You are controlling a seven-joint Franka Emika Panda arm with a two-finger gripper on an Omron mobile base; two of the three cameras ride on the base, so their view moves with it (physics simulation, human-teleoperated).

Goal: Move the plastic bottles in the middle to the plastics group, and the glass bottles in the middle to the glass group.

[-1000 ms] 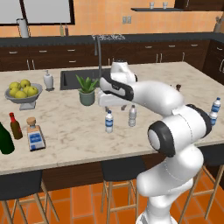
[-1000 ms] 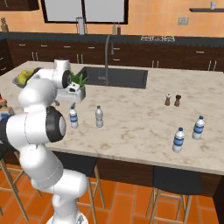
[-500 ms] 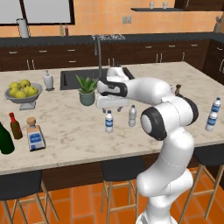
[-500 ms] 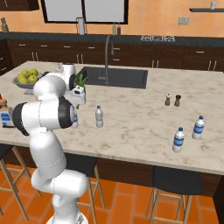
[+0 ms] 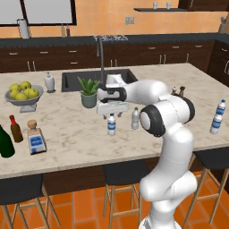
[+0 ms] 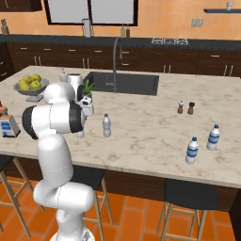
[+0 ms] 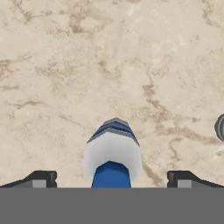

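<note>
A small clear plastic bottle with a blue label (image 5: 111, 125) stands mid-counter. From above in the hand view the same blue-labelled bottle (image 7: 113, 151) shows between my spread fingertips (image 7: 41, 178). My gripper (image 5: 109, 107) hangs open just above it, touching nothing. A slimmer plain plastic bottle (image 5: 135, 118) (image 6: 107, 125) stands close to its right. The plastics group (image 5: 218, 117) (image 6: 202, 144), two blue-labelled bottles, is at the counter's right end. At the left end stand the green wine bottle (image 5: 4, 141), the red-capped sauce bottle (image 5: 15, 129) and the cork-stoppered square glass bottle (image 5: 35, 138).
A potted plant (image 5: 88, 91) stands just behind the gripper, with the sink (image 5: 96, 78) and its tall faucet (image 5: 101, 53) beyond. A fruit bowl (image 5: 24, 94) and a white jar (image 5: 49, 82) sit back left. Salt and pepper shakers (image 6: 186, 108) stand right of centre. Stools line the near edge.
The hand has come down and slightly left over the blue-labelled bottle while the arm's elbow swung round. The jaws stayed open and no bottle has moved.
</note>
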